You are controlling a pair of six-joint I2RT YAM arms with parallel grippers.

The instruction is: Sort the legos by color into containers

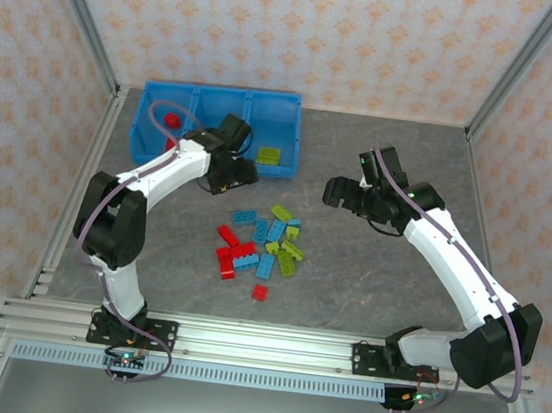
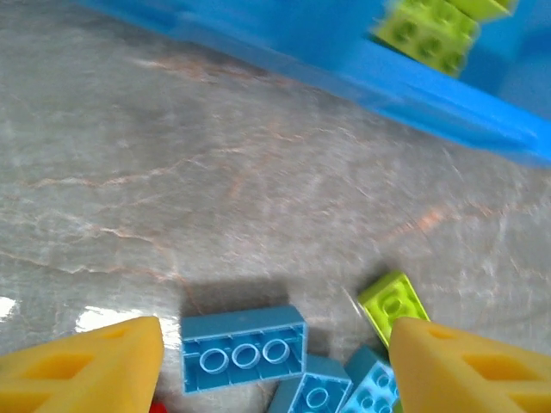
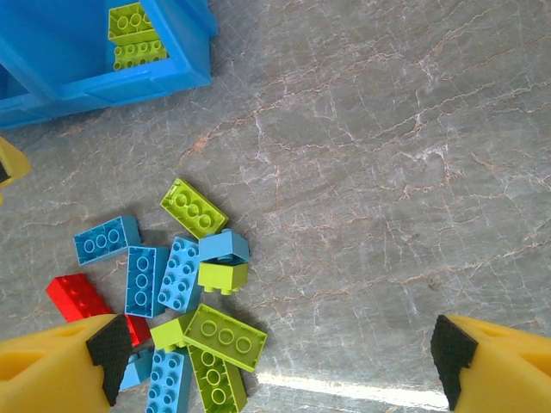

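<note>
with the left tool (image 2: 277,331) and the right tool (image 3: 277,348) both apart and empty, we judge a new pick is due: lower onto the light blue brick (image 2: 244,348).

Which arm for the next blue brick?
Left, probably. The left gripper, open, hangs over a blue brick at the pile's edge; the right gripper, also open, frames bare table beside the pile.
</note>
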